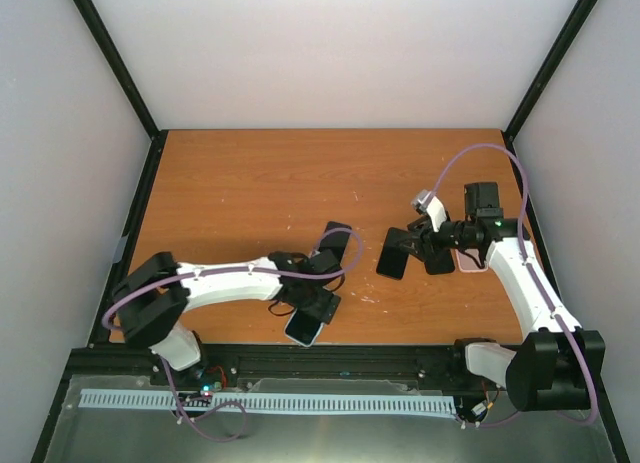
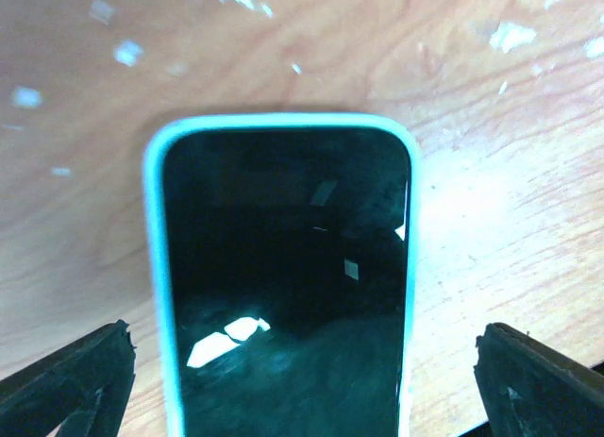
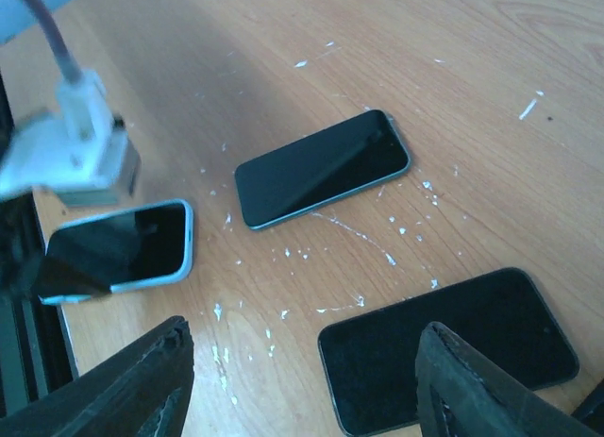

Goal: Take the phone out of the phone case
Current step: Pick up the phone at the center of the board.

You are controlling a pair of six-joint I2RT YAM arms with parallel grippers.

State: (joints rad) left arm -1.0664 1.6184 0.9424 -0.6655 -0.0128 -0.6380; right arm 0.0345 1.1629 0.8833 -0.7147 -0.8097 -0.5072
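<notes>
A phone in a light blue case lies face up on the wooden table near the front edge; it also shows in the top view and the right wrist view. My left gripper hovers over its near end, jaws wide open on either side of it without touching. In the top view the left gripper sits just behind that phone. My right gripper is open above a bare black phone, with nothing held between its fingers.
A second bare black phone lies between the two arms, and appears again from above. A pink object lies partly under the right arm. White flecks dot the table. Black frame rails edge the table.
</notes>
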